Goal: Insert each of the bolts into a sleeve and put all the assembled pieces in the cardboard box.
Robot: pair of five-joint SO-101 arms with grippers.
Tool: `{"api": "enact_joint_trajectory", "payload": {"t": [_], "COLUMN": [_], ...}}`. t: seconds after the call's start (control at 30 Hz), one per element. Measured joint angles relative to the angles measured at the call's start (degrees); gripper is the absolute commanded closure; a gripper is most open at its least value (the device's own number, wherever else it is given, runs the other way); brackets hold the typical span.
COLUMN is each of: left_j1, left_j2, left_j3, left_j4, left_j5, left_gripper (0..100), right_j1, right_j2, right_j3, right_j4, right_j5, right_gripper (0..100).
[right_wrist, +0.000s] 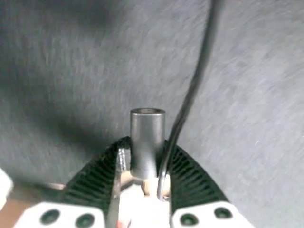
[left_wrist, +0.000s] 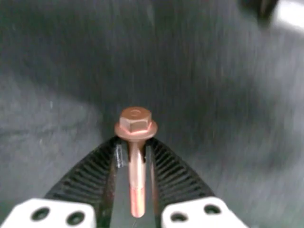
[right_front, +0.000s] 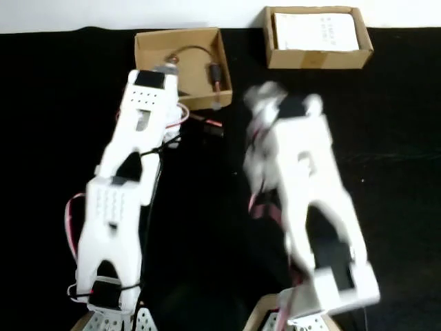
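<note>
My left gripper [left_wrist: 135,149] is shut on a copper-coloured bolt [left_wrist: 136,142], its hex head sticking out past the ribbed black fingers [left_wrist: 95,173] over dark cloth. My right gripper [right_wrist: 145,152] is shut on a grey metal sleeve [right_wrist: 147,140], open end pointing away from the wrist. In the high view the left arm [right_front: 141,131] reaches toward the near cardboard box [right_front: 180,43], and the bolt is hidden under it. The right arm [right_front: 300,179] stands beside it, to the right.
A second cardboard box [right_front: 318,36] with a white sheet inside sits at the back right. The near box holds copper-coloured bolts in sleeves. A thin black cable [right_wrist: 194,80] runs past the sleeve. Black cloth covers the table.
</note>
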Motion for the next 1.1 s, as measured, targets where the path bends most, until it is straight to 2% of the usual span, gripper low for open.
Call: {"api": "enact_joint_trajectory", "payload": {"t": [0.2, 0.33, 0.43, 0.53, 0.6, 0.73, 0.93, 1.0, 1.1], "left_j1": [-0.2, 0.0, 0.3, 0.2, 0.2, 0.2, 0.3, 0.3, 0.3], "left_j2": [-14.4, -22.5, -28.0, -32.0, -33.3, -33.7, -34.1, -34.1, -34.1], "left_j3": [21.9, 35.3, 44.6, 52.0, 55.3, 58.2, 58.7, 58.7, 58.7], "left_j4": [-10.9, -20.0, -26.2, -31.9, -33.9, -35.0, -35.1, -35.1, -35.1], "left_j5": [-5.2, -6.0, -6.0, -6.0, -6.0, -3.9, -2.7, -2.7, -2.7], "left_gripper": [99, 99, 99, 98, 94, 85, 85, 85, 85], "right_j1": [-0.6, -0.7, -0.7, -0.7, -0.7, -1.0, -2.7, -3.5, -4.2], "right_j2": [-4.8, -4.9, -4.9, -5.9, -6.4, -7.1, -7.3, -7.3, -7.3], "right_j3": [20.4, 31.7, 37.1, 39.7, 40.9, 41.8, 42.0, 42.0, 42.3], "right_j4": [-20.0, -35.1, -41.6, -43.6, -43.9, -44.0, -44.0, -44.0, -44.1], "right_j5": [0.0, 0.0, 0.0, 0.0, 0.0, 0.0, 0.0, 0.0, 0.0], "right_gripper": [99.2, 99.2, 99.0, 98.9, 98.9, 98.9, 98.8, 96.4, 87.4]}}
